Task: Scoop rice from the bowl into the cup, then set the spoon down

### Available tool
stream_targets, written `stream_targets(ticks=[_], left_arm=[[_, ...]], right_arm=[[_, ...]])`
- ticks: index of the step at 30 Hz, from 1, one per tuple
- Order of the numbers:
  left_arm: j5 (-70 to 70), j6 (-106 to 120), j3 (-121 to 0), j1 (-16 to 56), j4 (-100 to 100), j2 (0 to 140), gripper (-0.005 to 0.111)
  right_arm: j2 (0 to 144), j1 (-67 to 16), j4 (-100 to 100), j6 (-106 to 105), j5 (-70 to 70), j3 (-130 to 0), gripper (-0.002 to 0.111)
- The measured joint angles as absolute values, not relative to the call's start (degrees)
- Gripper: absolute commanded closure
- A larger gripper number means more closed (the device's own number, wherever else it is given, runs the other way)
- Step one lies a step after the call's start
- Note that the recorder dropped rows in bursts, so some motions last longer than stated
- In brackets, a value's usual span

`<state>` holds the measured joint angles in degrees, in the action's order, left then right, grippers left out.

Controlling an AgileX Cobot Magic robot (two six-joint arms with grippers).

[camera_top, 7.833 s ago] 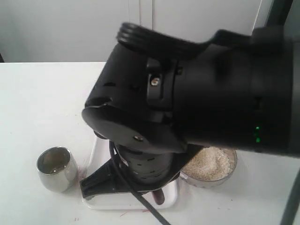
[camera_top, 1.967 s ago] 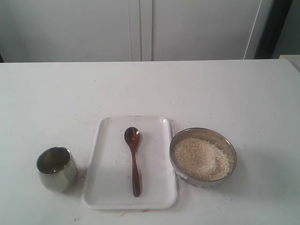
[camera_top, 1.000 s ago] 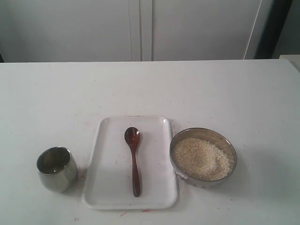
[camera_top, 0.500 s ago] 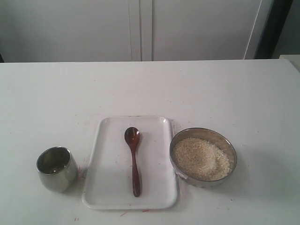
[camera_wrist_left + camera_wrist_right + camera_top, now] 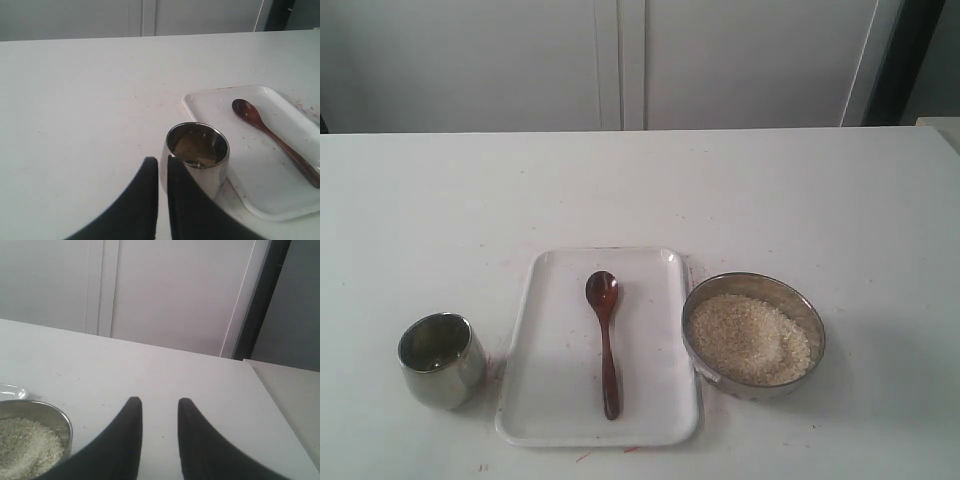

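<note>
The dark wooden spoon (image 5: 605, 340) lies lengthwise on a white tray (image 5: 560, 420), oval end pointing away. The wide steel bowl (image 5: 754, 338) of rice (image 5: 748, 338) stands right of the tray. The small steel cup (image 5: 441, 359) stands left of it and holds a little rice. Neither gripper appears in the exterior view. In the left wrist view my left gripper (image 5: 162, 161) is open and empty, just short of the cup (image 5: 196, 156); the spoon (image 5: 274, 140) lies beyond it. In the right wrist view my right gripper (image 5: 159, 402) is open over bare table beside the bowl (image 5: 35, 440).
White table (image 5: 640, 190) all round, with a white cabinet wall behind it. The table's right edge (image 5: 280, 405) runs close to my right gripper. A few reddish specks dot the table near the tray.
7.8 s ago a black arm filled the exterior view above the tray; it has withdrawn from that view. Over the last two seconds nothing on the table has moved.
</note>
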<state>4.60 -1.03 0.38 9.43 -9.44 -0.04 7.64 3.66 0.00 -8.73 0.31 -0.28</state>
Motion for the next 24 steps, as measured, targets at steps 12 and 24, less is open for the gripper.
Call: stream_targets(ticks=[12,24], left_arm=[[4.6,-1.0,0.4,9.4,-9.4,0.0,0.092],[4.6,-1.0,0.4,9.4,-9.4,0.0,0.092]], right_arm=[[7.6,3.7,0.0,-8.7,1.2,-0.3,0.091],[7.5,3.7,0.0,-8.6,15.4,-0.1,0.108]])
